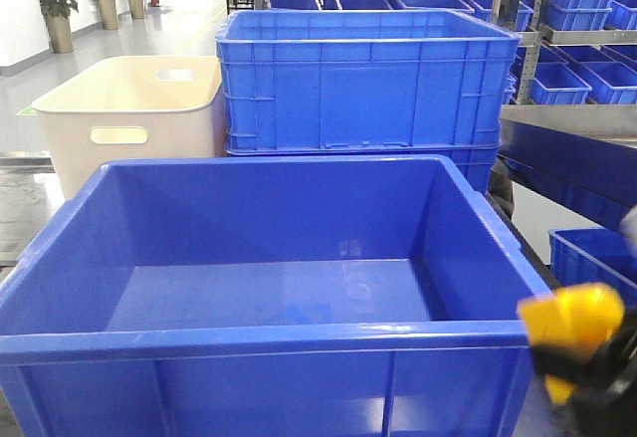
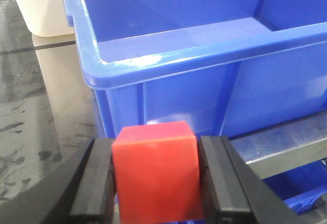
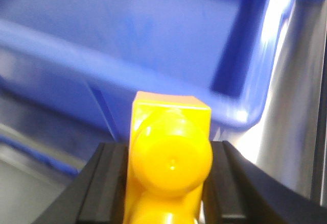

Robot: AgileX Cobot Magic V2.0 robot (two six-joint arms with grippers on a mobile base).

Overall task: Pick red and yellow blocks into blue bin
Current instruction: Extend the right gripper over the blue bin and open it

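The red cube [image 2: 156,175] was clamped between the two black fingers [image 2: 94,183] of the left gripper [image 2: 156,188], pressed on both sides. It was held outside the blue bin [image 2: 204,50], facing the outer wall close to one corner, with the rolled rim seen above it.

The yellow brick [image 3: 171,157] was gripped in the same way by the right gripper [image 3: 168,188], its round studs turned toward the wrist camera. In the front view the yellow brick [image 1: 572,323] was seen just to the right of the bin's near right corner, about level with the rim [image 1: 259,335] and not over the opening.

Beyond the bin two more containers were placed side by side – a cream tub [image 1: 129,109] with a handle slot at the far left, and a ribbed blue crate [image 1: 368,84] to its right.
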